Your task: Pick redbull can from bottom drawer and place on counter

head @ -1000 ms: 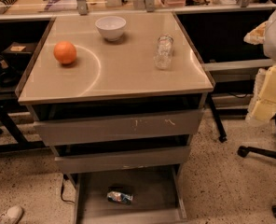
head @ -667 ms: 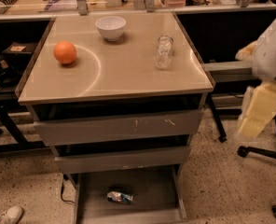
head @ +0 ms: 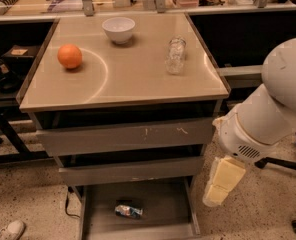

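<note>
The redbull can [head: 128,211] lies on its side on the grey floor of the open bottom drawer [head: 164,215], left of the middle. The beige counter [head: 133,79] tops the drawer cabinet. My white arm reaches in from the right, and my cream-coloured gripper [head: 216,196] hangs pointing down beside the cabinet's right side, level with the middle and bottom drawers. It is to the right of the can and above it, apart from it.
On the counter stand an orange ball [head: 69,56], a white bowl [head: 119,30] and a clear glass jar [head: 175,55]. The two upper drawers [head: 128,136] stand slightly out. A cluttered bench [head: 63,4] runs behind. A shoe [head: 5,230] shows at bottom left and a chair base [head: 288,164] at right.
My arm has swung down and to the left, bringing the gripper from the right edge to beside the cabinet's lower right. The can and the counter items have not moved.
</note>
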Available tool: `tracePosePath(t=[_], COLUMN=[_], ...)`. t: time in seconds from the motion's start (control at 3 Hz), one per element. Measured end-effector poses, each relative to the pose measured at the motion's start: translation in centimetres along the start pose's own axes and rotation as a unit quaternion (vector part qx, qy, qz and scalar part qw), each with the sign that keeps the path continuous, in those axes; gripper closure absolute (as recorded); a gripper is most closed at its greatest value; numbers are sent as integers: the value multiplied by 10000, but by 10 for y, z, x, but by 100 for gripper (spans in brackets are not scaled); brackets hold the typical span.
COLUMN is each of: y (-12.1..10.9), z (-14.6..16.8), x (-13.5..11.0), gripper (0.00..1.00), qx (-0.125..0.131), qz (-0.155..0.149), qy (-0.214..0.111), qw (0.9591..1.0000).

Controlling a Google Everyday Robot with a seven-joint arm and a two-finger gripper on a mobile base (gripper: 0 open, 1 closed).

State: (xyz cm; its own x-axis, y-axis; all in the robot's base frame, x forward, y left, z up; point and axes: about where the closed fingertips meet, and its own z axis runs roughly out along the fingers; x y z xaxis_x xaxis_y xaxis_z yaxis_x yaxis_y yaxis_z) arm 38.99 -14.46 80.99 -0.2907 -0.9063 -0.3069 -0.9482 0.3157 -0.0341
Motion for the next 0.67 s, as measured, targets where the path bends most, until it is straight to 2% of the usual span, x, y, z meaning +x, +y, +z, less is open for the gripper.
tracePosePath(t=[0.67], y=[5], z=[6], x=[-1], gripper=[0], qx=[-77], qz=[22], qy=[-36], qw=[10000])
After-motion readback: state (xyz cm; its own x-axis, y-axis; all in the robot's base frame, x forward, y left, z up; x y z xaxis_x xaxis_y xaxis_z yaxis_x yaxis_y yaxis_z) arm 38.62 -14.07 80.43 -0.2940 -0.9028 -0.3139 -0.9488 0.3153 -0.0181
